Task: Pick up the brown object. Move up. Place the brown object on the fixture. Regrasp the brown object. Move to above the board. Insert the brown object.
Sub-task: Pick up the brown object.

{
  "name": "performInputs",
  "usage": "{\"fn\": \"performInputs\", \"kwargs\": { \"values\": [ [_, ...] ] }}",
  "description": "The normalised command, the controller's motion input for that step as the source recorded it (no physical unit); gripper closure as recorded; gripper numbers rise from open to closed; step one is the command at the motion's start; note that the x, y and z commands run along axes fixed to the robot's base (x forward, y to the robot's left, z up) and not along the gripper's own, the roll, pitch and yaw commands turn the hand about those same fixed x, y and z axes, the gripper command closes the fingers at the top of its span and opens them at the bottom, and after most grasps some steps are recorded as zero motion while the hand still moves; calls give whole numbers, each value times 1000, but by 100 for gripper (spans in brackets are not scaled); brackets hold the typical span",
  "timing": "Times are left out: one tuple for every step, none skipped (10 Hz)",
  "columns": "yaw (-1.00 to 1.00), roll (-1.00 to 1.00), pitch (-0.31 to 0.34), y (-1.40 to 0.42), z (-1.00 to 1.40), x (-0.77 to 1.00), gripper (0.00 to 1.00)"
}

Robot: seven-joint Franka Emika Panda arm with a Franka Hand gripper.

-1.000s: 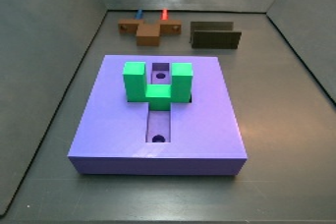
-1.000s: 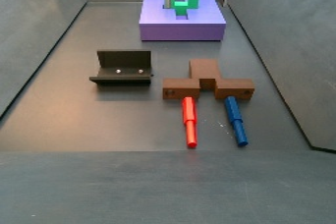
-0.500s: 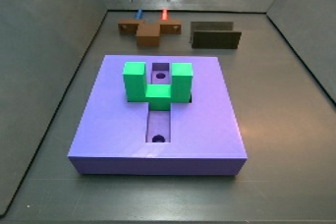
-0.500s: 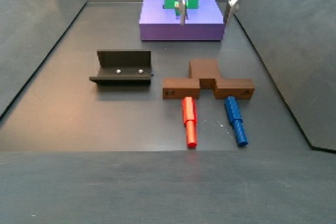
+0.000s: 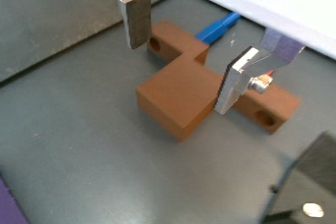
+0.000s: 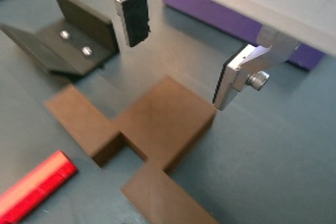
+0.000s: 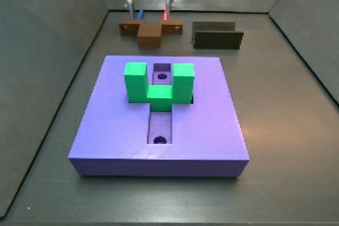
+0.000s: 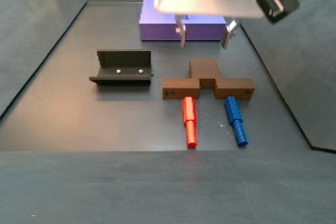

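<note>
Since the earlier frame, we see the gripper (image 8: 203,33) come down at the frame's top, fingers spread and empty, aligning over the brown object (image 8: 207,82) for pickup.

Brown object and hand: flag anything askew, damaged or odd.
Nothing stands out. The brown object lies flat and intact on the floor; the open hand hangs above it, not touching. The fixture stands apart.
</note>
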Motion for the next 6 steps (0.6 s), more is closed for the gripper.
{"fn": "performInputs", "kwargs": {
  "values": [
    [-54,0,-30,0,-600,-126,0],
    [-6,-83,-73,69,-514,-43,0],
    [0,-223,-129,117,-443,0,0],
    [0,-206,-141,57,-397,0,0],
    [0,-156,-107,29,-389,46,0],
    [0,-64,-60,0,-266,0,0]
  ]
}}
